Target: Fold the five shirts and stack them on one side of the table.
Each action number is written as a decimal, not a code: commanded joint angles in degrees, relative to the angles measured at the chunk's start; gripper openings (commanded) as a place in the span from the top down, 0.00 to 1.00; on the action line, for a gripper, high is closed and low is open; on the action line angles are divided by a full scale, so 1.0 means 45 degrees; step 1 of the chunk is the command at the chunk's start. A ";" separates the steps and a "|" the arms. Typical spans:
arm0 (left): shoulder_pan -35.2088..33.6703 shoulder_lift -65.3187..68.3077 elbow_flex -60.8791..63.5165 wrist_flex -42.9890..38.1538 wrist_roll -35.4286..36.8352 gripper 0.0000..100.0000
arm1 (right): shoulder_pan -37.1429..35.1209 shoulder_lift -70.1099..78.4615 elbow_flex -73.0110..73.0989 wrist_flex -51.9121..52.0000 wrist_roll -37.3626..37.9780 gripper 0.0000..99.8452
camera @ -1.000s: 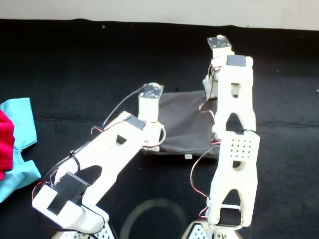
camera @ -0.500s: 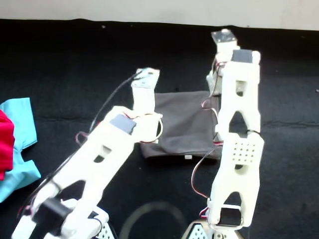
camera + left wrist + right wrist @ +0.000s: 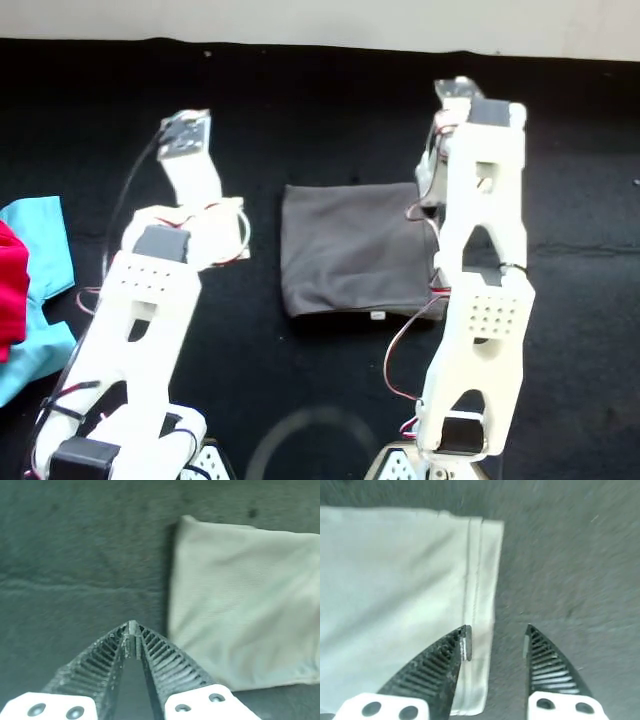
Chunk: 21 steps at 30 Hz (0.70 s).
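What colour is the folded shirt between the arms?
Folded shirt: dark grey, clearest in the high view.

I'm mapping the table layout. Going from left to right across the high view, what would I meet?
From the left edge: light blue shirt → left arm → folded grey shirt → right arm.

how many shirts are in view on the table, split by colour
grey shirt: 1
light blue shirt: 1
red shirt: 1
total: 3
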 commanded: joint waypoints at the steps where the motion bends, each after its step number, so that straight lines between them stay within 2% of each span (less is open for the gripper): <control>1: -0.0479 -0.0420 0.0264 -0.0039 -0.0039 0.99 | -0.0400 -0.0967 0.0518 0.0166 -0.0703 0.82; 10: -0.0987 -0.0420 0.0557 -0.0039 -0.0039 0.99 | -0.1006 -0.0928 0.0674 -0.0186 -0.0781 0.76; 21: -0.1006 -0.0420 0.0576 0.0000 -0.0039 0.99 | -0.0869 0.0440 0.0576 -0.0947 -0.1368 0.76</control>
